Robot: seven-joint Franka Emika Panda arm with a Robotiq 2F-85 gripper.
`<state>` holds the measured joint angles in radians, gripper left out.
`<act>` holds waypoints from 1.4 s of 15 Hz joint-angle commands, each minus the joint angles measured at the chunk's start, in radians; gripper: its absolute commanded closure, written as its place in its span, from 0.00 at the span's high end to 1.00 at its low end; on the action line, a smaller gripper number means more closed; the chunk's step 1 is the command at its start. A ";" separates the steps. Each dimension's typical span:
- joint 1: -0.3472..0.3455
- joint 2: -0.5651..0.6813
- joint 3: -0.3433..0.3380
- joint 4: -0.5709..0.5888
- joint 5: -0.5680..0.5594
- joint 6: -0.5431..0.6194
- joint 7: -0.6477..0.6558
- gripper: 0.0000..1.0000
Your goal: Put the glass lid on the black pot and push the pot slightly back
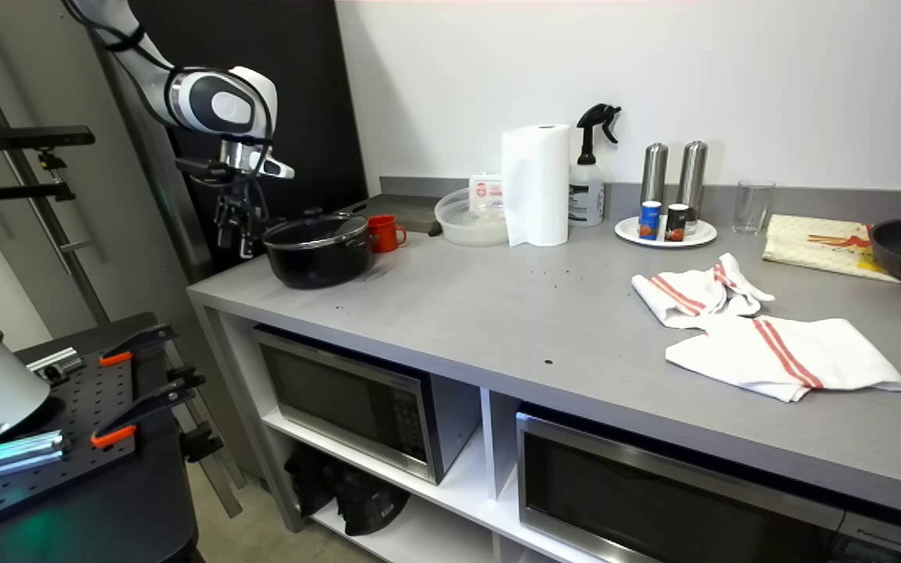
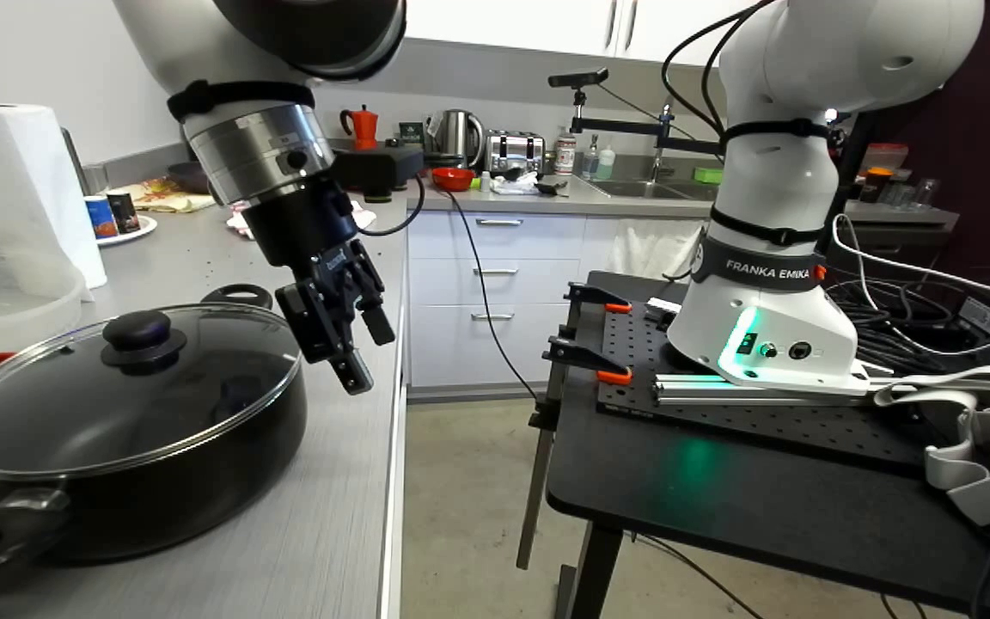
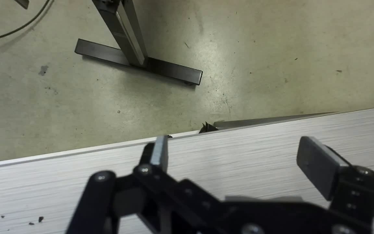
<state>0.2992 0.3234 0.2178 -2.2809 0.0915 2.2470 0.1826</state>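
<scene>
The glass lid (image 1: 317, 230) with its dark knob lies on top of the black pot (image 1: 319, 267) and looks level. In an exterior view the lid (image 2: 203, 387) covers the mouth of the pot (image 2: 194, 507), which stands on the counter near its end. My gripper (image 1: 235, 238) hangs beside the pot, near the counter's front edge. In an exterior view the gripper (image 2: 368, 354) points down and is apart from the pot and lid. The wrist view shows the gripper (image 3: 234, 156) open with nothing between its fingers. The pot and lid are out of the wrist view.
A red mug (image 1: 384, 233) stands right beside the pot. A transparent plastic bowl (image 1: 458, 223) and a paper towel roll (image 1: 536, 188) stand further along. The counter's front edge (image 3: 187, 136) runs under the gripper, with floor beyond it. White towels (image 1: 779, 352) lie further off.
</scene>
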 commanded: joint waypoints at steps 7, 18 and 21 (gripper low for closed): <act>-0.014 0.031 0.004 0.006 -0.013 0.100 -0.072 1.00; -0.016 0.081 -0.001 0.025 -0.047 0.169 -0.105 1.00; -0.016 0.094 0.000 0.047 -0.052 0.168 -0.117 1.00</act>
<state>0.2868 0.3975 0.2158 -2.2623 0.0617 2.4040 0.0867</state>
